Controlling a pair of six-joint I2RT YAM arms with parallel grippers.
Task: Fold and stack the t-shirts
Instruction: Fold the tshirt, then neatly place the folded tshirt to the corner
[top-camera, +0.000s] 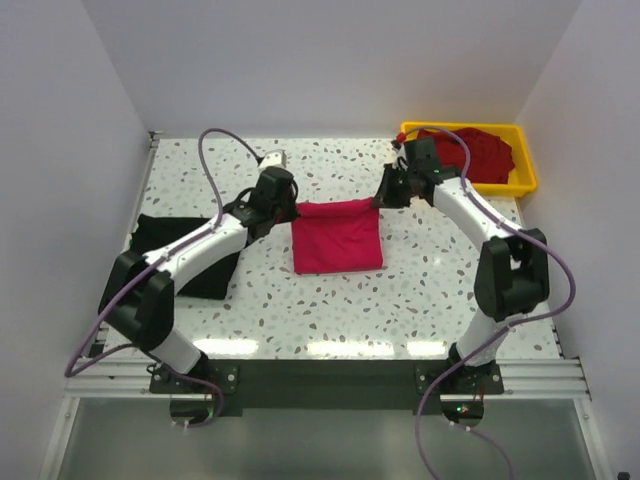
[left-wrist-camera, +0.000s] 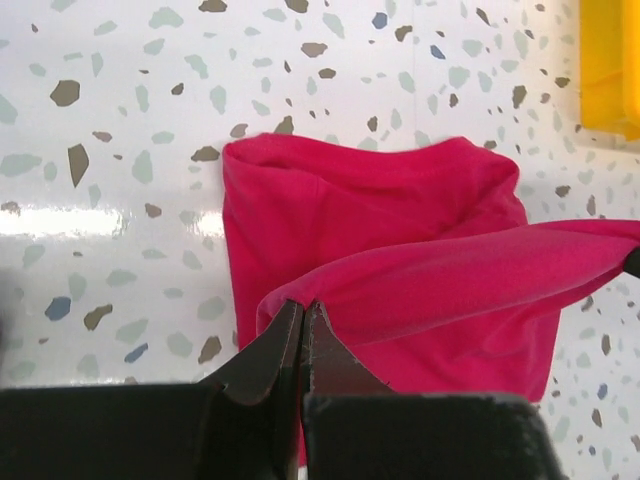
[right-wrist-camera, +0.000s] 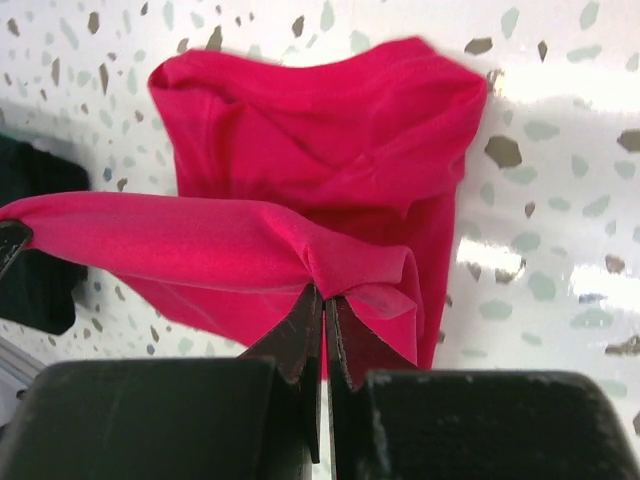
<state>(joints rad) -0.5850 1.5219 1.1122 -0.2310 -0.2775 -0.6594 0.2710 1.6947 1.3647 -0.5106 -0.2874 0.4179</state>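
Speckled table (top-camera: 330, 320); left pincer (left-wrist-camera: 305, 312), right pincer (right-wrist-camera: 325, 297) clamp raised edge, pink-red shirt (top-camera: 337, 242).

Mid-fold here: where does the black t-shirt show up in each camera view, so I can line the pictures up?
Top external: the black t-shirt lies at the left of the picture.
Left wrist: a sliver of it shows at the left edge.
Right wrist: it shows at the left edge.
Shared landmark: the pink-red t-shirt, near the middle of all three views.
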